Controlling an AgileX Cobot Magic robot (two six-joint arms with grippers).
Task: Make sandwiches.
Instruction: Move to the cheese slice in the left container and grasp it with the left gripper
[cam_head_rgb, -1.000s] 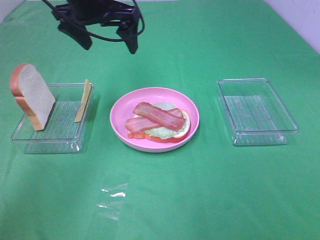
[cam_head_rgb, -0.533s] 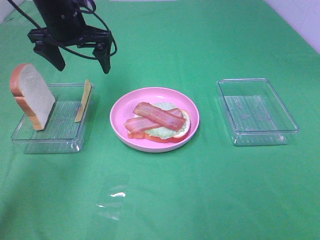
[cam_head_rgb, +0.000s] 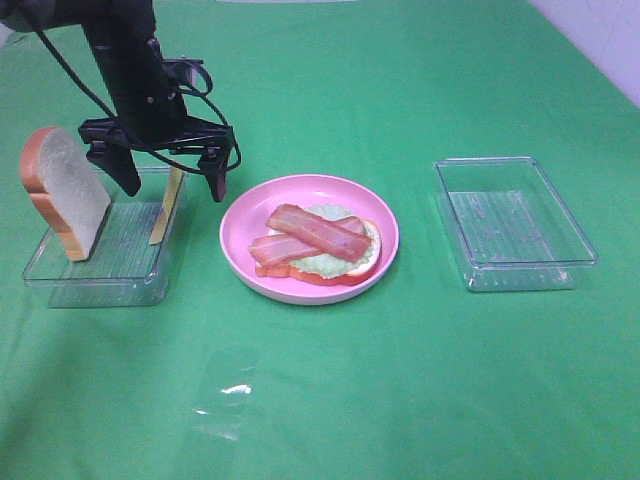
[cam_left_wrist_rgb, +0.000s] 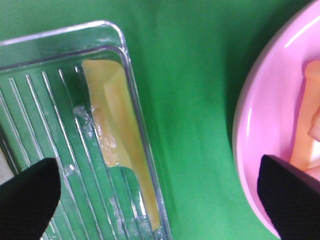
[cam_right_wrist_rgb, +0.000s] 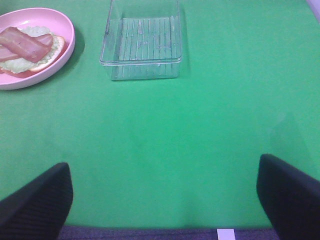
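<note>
The half-built sandwich (cam_head_rgb: 318, 246) lies on the pink plate (cam_head_rgb: 240, 215): a bread slice, pale green lettuce and two bacon strips on top; it also shows in the right wrist view (cam_right_wrist_rgb: 29, 47). A thin yellow cheese slice (cam_head_rgb: 165, 206) leans on the right wall of the left clear tray (cam_head_rgb: 100, 265); it shows close in the left wrist view (cam_left_wrist_rgb: 120, 135). A second bread slice (cam_head_rgb: 65, 192) stands tilted at that tray's left end. My left gripper (cam_head_rgb: 172, 175) is open, straddling the cheese from above. My right gripper (cam_right_wrist_rgb: 165, 200) is open above bare cloth.
An empty clear tray (cam_head_rgb: 512, 222) stands right of the plate; it also shows in the right wrist view (cam_right_wrist_rgb: 142, 45). The green cloth (cam_head_rgb: 400, 390) covers the table. The pink plate's rim (cam_left_wrist_rgb: 245, 145) lies close beside the left tray's wall.
My left arm has moved left and down from the back of the table to just over the cheese in the left tray, fingers still open. Nothing else moved.
</note>
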